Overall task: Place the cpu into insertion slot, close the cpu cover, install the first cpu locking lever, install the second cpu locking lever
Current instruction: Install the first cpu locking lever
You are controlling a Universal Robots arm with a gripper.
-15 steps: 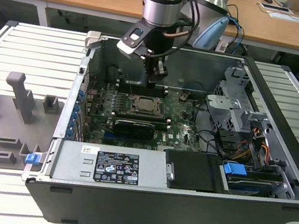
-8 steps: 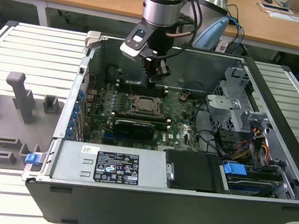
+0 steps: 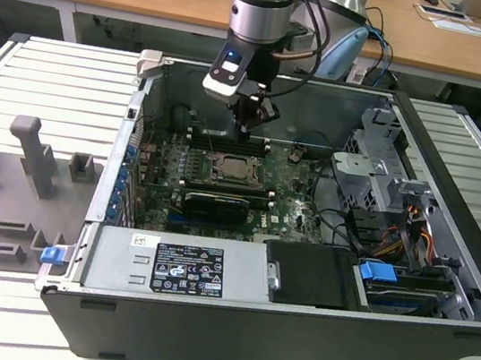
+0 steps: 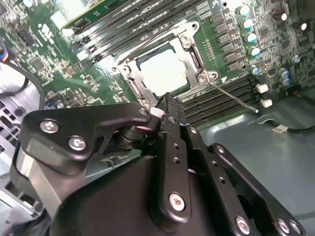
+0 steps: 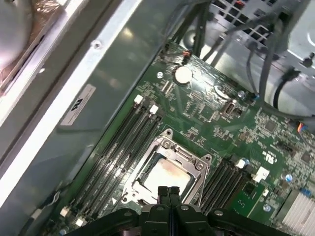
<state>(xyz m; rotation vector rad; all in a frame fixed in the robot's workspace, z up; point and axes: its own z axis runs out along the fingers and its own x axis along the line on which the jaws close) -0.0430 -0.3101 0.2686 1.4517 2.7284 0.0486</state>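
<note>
The cpu [image 5: 165, 174] sits flat in the insertion slot [image 4: 204, 76], with the cpu cover [image 4: 132, 79] down over its edges. The hand [image 5: 168, 191], fingers pressed together and empty, hangs just above the socket's rim. A thin wire locking lever [image 4: 234, 97] angles out over the memory slots [image 4: 209, 105], seemingly unhooked. The closed tips should probably bear squarely on that wire, clear of the green motherboard [image 5: 221, 128].

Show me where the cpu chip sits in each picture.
Exterior view: cpu, inside the cpu cover, near the gripper.
First wrist view: cpu, inside that cover, close to the gripper.
Second wrist view: cpu, likewise framed.
Shared landmark: long black memory slots flanking the cover on two sides.
</note>
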